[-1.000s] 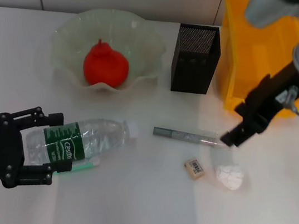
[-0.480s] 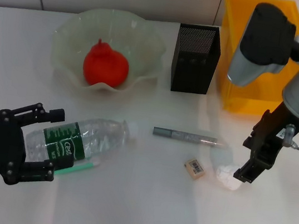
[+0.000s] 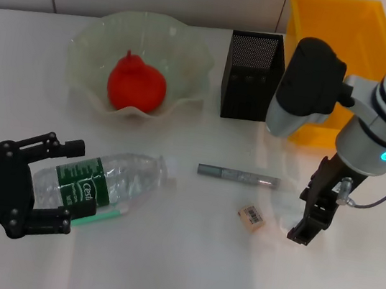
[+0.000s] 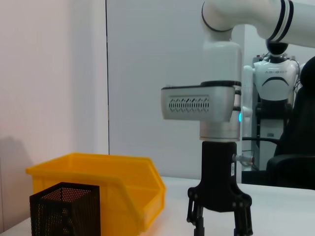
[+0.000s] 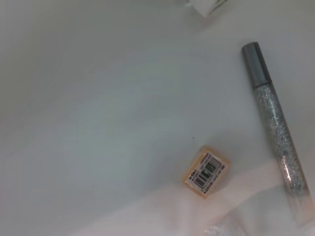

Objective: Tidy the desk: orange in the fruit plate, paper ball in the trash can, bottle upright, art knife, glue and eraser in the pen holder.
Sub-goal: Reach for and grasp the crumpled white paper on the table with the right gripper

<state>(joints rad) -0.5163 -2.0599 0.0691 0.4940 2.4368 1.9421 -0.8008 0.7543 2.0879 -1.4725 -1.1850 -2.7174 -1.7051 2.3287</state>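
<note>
Two grippers, one per arm. Your right gripper (image 3: 306, 230) points straight down at the table (image 3: 181, 273) just beside the eraser (image 3: 251, 217), on the side away from the bottle; you cannot tell from the head view whether its fingers are apart or closed, since they hide the spot beneath them. The left wrist view shows the same gripper (image 4: 221, 223) from the side with two fingers hanging apart, their tips cut off by the frame edge. No paper ball can be made out in the head view; at the edge of the right wrist view a white crumpled surface (image 5: 256, 219) shows near the eraser (image 5: 206, 171), cut off and hard to identify.

Your left gripper (image 3: 41, 187) is held well above the table, fingers spread over the lying bottle (image 3: 104, 182); whether they touch it is unclear. One bottle, on its side, white cap toward the eraser, with a dark green label whose white lettering is too small to read surely. A green stick (image 3: 102, 214) pokes out from under it, mostly hidden.

One eraser, beige, with a barcode sticker — digits illegible. One grey, glitter-filled pen-like stick (image 3: 238, 174) lies just beyond the eraser, toward the pen holder (image 3: 252, 77).

One pen holder, black mesh, upright. One trash can (image 3: 340, 36), yellow, beside it, partly covered by the right arm. One fruit plate (image 3: 91, 49), on the holder's other side — one orange (image 3: 137, 84) inside.
</note>
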